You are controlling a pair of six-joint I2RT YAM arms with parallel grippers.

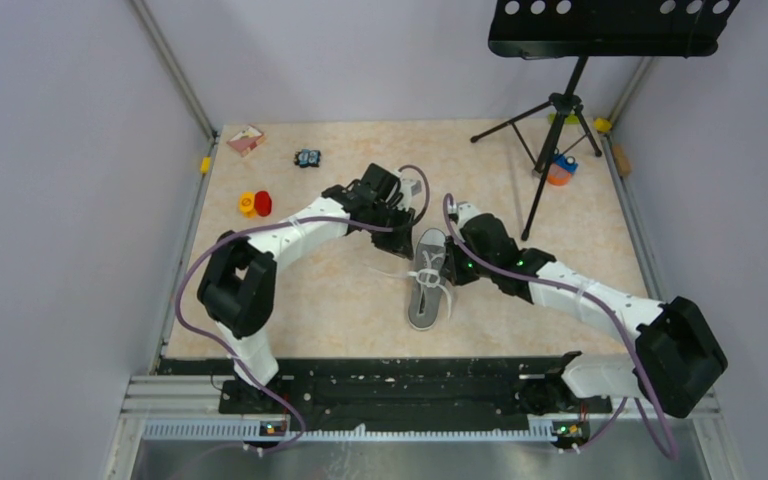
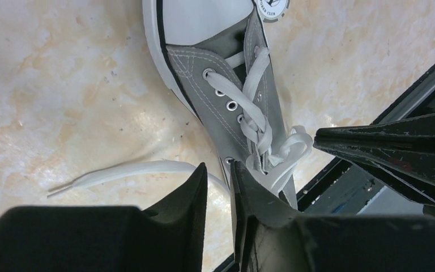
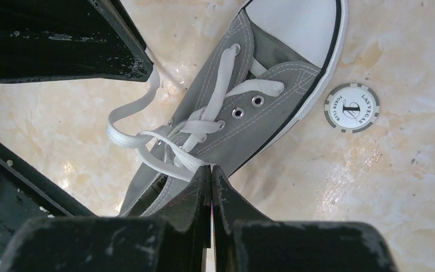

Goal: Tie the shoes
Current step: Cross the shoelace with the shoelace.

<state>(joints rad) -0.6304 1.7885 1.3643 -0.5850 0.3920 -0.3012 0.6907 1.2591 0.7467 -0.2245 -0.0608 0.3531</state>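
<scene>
The grey shoe (image 1: 428,285) lies on the table between both arms, its white toe cap toward the far edge. In the left wrist view the shoe (image 2: 226,85) has crossed white laces, and one loose lace end (image 2: 124,170) trails left on the table. My left gripper (image 2: 218,164) hovers beside the shoe's laced middle, open by a narrow gap with nothing in it. My right gripper (image 3: 210,166) is shut on a white lace (image 3: 164,153) that loops out from the knot area of the shoe (image 3: 260,113).
A poker chip (image 3: 352,107) lies by the toe cap. Red and yellow pieces (image 1: 255,204), a pink box (image 1: 246,140) and a small black item (image 1: 307,158) sit at the far left. A music stand tripod (image 1: 560,110) stands at the far right.
</scene>
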